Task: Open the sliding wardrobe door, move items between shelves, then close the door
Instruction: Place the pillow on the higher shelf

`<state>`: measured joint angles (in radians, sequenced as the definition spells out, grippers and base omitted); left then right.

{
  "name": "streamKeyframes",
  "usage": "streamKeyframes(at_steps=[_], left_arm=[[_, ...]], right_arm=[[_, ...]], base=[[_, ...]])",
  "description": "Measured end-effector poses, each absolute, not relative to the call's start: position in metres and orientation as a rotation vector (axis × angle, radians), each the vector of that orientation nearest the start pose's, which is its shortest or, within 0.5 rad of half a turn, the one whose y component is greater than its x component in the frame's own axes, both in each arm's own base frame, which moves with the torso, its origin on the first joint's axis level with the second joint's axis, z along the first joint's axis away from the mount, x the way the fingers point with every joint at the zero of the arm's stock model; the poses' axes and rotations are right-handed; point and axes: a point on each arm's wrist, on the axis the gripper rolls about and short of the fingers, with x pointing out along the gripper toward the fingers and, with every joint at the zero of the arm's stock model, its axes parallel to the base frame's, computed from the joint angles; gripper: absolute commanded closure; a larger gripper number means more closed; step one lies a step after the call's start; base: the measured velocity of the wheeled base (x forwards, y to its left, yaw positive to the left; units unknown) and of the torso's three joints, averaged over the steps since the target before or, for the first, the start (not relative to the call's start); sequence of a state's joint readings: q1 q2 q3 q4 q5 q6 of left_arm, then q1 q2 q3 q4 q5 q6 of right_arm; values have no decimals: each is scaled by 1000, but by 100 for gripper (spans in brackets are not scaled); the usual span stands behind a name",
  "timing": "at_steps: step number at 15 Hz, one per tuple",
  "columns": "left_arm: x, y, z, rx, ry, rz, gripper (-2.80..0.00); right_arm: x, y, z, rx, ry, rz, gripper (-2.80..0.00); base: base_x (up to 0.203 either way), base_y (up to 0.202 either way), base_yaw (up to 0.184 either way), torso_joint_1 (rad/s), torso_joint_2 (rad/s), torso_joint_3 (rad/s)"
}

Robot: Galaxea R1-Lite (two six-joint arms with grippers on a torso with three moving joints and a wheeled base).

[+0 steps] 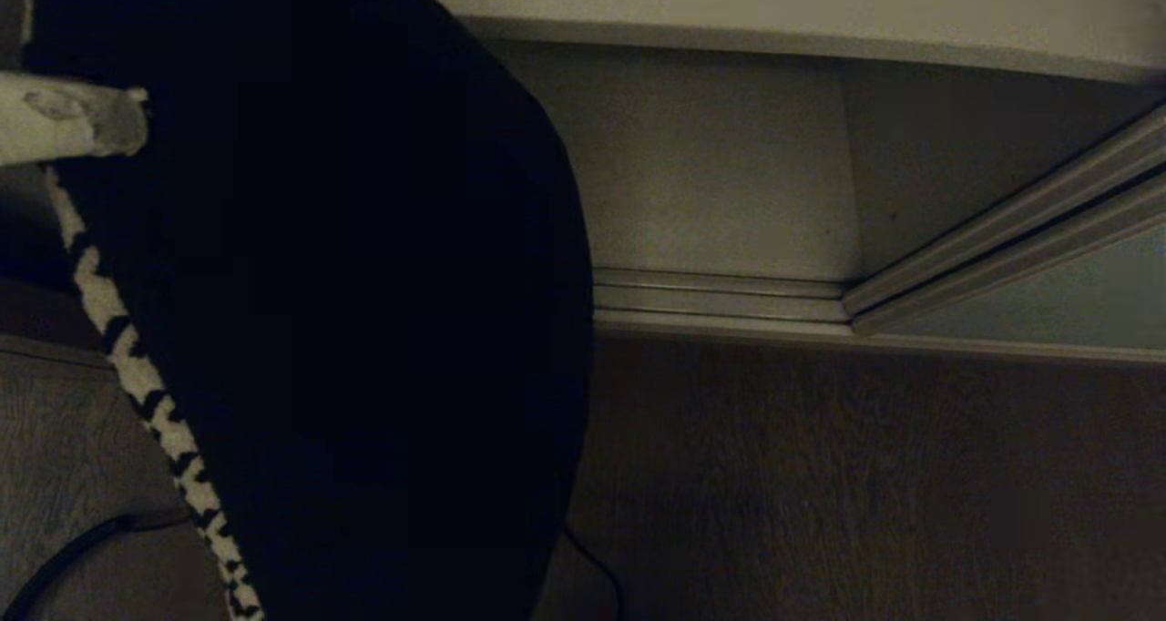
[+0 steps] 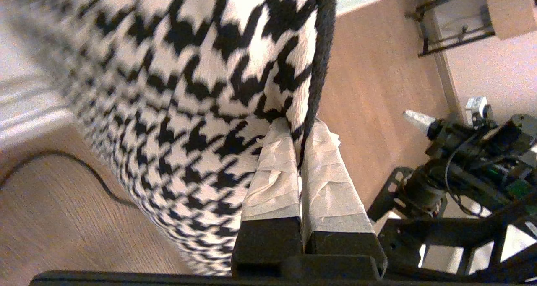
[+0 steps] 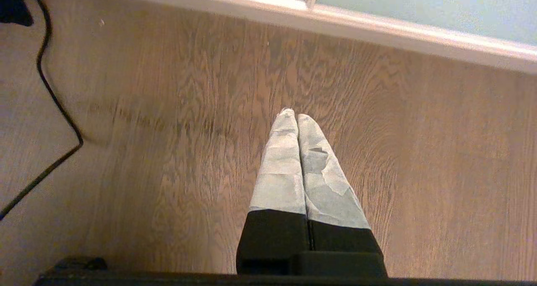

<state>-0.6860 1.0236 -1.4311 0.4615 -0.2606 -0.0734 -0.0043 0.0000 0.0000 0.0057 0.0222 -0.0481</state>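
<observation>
Left gripper (image 2: 300,131) clenched on the seam edge of the cushion (image 2: 201,89), hanging above the floor (image 3: 168,110) before the open wardrobe's lowest shelf (image 1: 720,175); right gripper (image 3: 295,118) closed, empty: so slim an edge-pinch may slip.

Houndstooth cushion (image 2: 184,110) hanging by its dark piped edge above the floor, pale grey-green sliding door (image 1: 1066,307) slid aside, off-white shelf (image 1: 720,184) bare
</observation>
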Motion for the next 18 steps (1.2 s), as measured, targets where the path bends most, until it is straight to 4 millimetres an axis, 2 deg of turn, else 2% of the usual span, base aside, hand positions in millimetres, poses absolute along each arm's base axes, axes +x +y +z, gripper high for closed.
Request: streamKeyframes(at_steps=[12,18], left_arm=[[57,-54,414,-82,-31,-940,0],[64,-59,419,-83,-34,-933,0]], right_arm=[[-23,1,75,-48,4,18,0],[-23,1,75,-48,4,18,0]], base=[[0,0,0,1,3,202],[0,0,0,2,3,203]])
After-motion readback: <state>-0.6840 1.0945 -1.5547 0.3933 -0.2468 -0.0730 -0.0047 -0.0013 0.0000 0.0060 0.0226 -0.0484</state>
